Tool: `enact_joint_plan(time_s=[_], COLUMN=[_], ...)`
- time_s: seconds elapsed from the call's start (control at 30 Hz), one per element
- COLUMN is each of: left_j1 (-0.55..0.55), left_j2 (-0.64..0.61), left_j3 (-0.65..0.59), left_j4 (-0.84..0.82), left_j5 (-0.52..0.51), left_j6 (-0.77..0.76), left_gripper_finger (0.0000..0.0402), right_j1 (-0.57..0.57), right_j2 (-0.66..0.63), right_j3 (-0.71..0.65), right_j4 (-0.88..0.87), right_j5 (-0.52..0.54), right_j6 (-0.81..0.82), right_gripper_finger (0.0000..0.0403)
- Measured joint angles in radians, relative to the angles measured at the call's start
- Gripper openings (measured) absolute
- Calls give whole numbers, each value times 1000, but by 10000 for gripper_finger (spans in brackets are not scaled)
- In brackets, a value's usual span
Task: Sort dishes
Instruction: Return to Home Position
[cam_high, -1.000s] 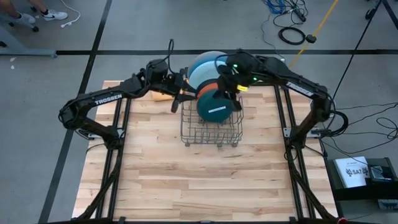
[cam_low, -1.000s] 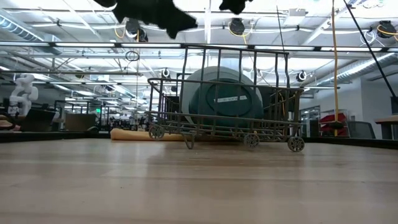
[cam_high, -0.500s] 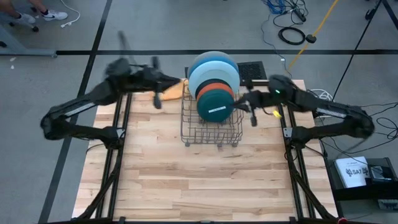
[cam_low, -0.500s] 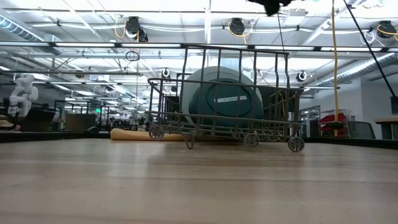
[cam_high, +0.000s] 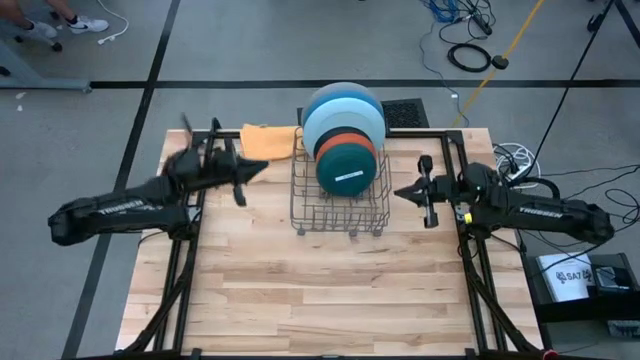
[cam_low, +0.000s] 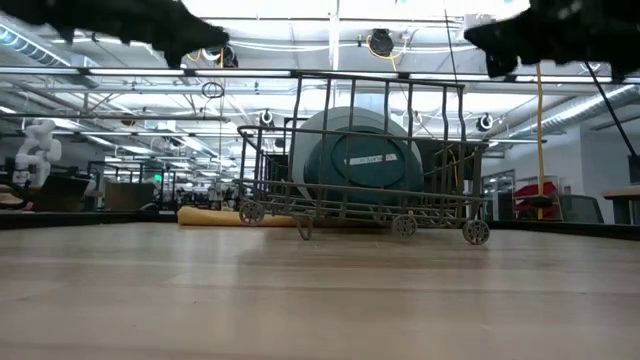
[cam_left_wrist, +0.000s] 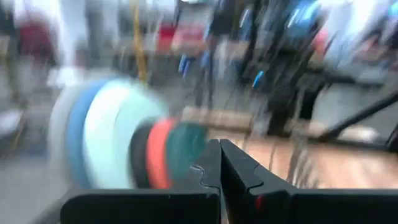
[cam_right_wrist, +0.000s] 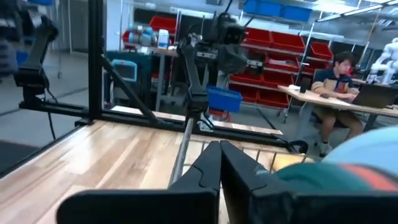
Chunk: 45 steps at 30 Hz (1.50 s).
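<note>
Six plates stand on edge in the wire rack (cam_high: 340, 205) at the table's far middle. From far to near they are a large grey plate, a large blue plate (cam_high: 343, 94), a large light blue plate, a smaller black plate, a smaller orange plate (cam_high: 348, 143) and a dark teal plate (cam_high: 347, 172) with a white sticker. The low view shows the teal plate (cam_low: 362, 165) in front. My left gripper (cam_high: 258, 170) is shut and empty, left of the rack. My right gripper (cam_high: 402, 192) is shut and empty, right of the rack. Both hang above the table.
An orange cloth (cam_high: 268, 140) lies on the table at the rack's far left corner. Bare wooden table (cam_high: 330, 290) stretches from the rack to the near edge. A person sits at a desk (cam_right_wrist: 339, 74) in the room beyond.
Both grippers have drawn back from the plates in the rack. My left has gone toward the table's left edge and a little nearer. My right has gone toward the right edge and nearer. The plates have stayed standing in the rack.
</note>
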Motion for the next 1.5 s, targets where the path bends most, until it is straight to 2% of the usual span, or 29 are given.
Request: enact_joint_plan(time_s=[0.07,0.2,0.33,0.43,0.67,0.83,1.2,1.37,1.5], left_j1=[-11,-11,-13,-13,-13,-18,-18,-18,-18], left_j2=[-37,-129,-276,-397,-663,-663,-664,-664,-657], left_j3=[-120,-284,-342,-348,-348,-365,-389,-389,-389], left_j4=[202,267,197,38,-230,-259,-290,-378,-397], left_j5=[22,-47,-48,-58,-69,-68,-70,-70,-70], left_j6=[0,4,-1,22,34,37,53,51,-39], left_gripper_finger=[0,0,0,0,0,0,0,0,0], right_j1=[1,1,0,0,0,-1,-1,-1,-1], right_j2=[-42,-127,-214,-276,-420,-513,-512,-511,-511], right_j3=[-74,-189,-242,-244,-244,-244,-244,-244,-244], right_j4=[52,73,72,33,-164,-276,-347,-356,-355], right_j5=[-1,21,62,57,74,83,82,81,81], right_j6=[28,47,48,60,69,69,116,149,142], right_gripper_finger=[0,0,0,0,0,0,0,0,5])
